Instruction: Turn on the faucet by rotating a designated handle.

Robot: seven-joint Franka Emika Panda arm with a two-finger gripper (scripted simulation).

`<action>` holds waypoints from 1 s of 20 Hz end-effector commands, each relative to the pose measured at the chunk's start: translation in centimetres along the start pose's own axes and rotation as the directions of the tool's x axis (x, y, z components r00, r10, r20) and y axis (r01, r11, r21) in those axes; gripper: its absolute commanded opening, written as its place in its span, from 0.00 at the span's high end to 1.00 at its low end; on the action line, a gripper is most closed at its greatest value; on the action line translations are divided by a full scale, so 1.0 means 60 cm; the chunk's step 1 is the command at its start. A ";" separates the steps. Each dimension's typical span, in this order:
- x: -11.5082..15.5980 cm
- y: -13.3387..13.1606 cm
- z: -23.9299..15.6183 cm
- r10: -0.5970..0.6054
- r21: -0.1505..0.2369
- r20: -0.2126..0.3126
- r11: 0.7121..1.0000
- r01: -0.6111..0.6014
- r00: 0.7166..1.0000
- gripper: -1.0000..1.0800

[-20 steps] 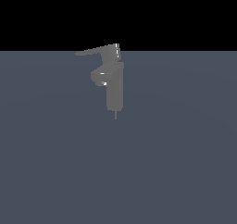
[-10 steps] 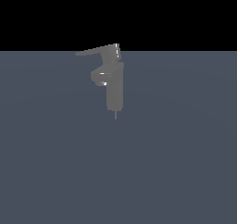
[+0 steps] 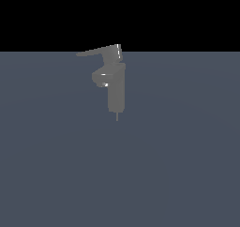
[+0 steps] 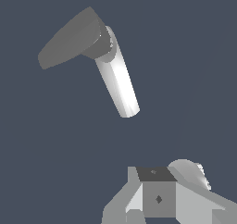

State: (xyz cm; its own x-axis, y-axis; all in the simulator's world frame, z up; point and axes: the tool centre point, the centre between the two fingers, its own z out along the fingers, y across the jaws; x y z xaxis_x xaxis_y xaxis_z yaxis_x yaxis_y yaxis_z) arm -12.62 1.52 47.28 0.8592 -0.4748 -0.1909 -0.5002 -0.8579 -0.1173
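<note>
Faucet [image 3: 116, 87]: one grey metal tap, standing upright on a flat blue-grey floor [image 3: 178, 165], somewhat toward the exterior view's left of centre and close to the floor's far edge. A rectangular column carries a short stubby spout [image 3: 101, 78] that juts toward the exterior view's left.

Handle [image 3: 96, 51]: thin flat lever joined to a blocky cap at the column's top. It reaches toward the exterior view's left, above the spout, tapers to a narrow tip, and crosses the line where the floor meets the black background.

Containers: none seen in either view.

Gripper [image 4: 159, 204]: partly in the wrist view only, as pale grey and white blocky parts at the frame edge. The fingertips are cut off by the edge, so I cannot tell how far apart the jaws stand. Nothing shows between them. It lies well apart from the faucet.

Exterior view only: the faucet from the side, with spout, column and lever told apart; a thin pin below the column's base; no arm in frame.

Wrist view only: the faucet [image 4: 118, 86] from above, its column as a bright tapering shaft, and the handle [image 4: 69, 39] as a broad dark paddle at its far end. The spout is not made out here.
</note>
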 end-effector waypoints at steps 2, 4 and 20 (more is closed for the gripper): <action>0.033 -0.024 0.007 0.096 0.003 0.016 0.995 -0.096 0.995 1.00; 0.051 -0.037 0.013 0.150 0.001 0.024 0.989 -0.150 0.988 1.00; 0.191 -0.145 0.093 0.552 -0.051 0.031 0.834 -0.550 0.833 1.00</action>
State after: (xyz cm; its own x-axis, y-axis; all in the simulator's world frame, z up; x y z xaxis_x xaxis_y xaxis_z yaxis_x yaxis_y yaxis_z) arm 0.10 4.31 41.34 0.4730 -0.8425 -0.2579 -0.8657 -0.4988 0.0418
